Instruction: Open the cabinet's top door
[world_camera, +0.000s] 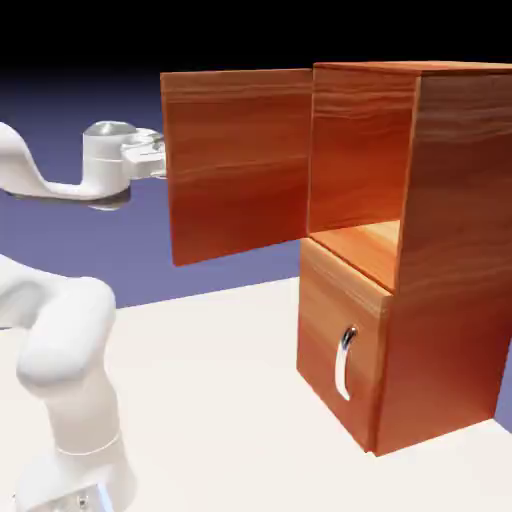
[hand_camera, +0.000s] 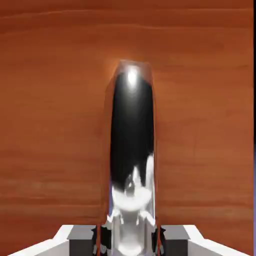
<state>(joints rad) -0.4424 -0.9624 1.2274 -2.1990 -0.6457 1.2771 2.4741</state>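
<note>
Nearest the lens in the hand view: the silver handle (hand_camera: 131, 150), a tall polished bar running from about 12 o'clock down to 6 o'clock through the frame centre, mirror-dark along most of its length with a bright glint at its upper end. Its lower end passes between the gripper's (hand_camera: 131, 235) grey tips at 6 o'clock. Jaws pressed in against the bar on both sides, so the gripper is pinching the handle. Reddish wood grain of the top door (hand_camera: 55, 125) fills the frame behind.

Exterior view: the arm (world_camera: 60, 345) rises at 7 o'clock; the hand (world_camera: 120, 158) sits at about 10 o'clock, level, at the free edge of the top door (world_camera: 238, 165). The fingers themselves are hidden behind the door panel here.

The cabinet (world_camera: 455, 250) stands at 3 o'clock on the white table (world_camera: 220, 400). The top door is swung well out from the cabinet front, hinged along its right edge, its free edge pointing toward 9 o'clock. Upper compartment exposed: inner wall and shelf floor (world_camera: 365, 250) visible. Lower door (world_camera: 325, 340) shut, its own small handle (world_camera: 345, 362) untouched at about 5 o'clock.

Progress, judged: the task looks essentially done; the door stands open at a wide angle. What may remain is a little more swing, then release and withdrawal. Risk if pulled further: the hinge limit.
</note>
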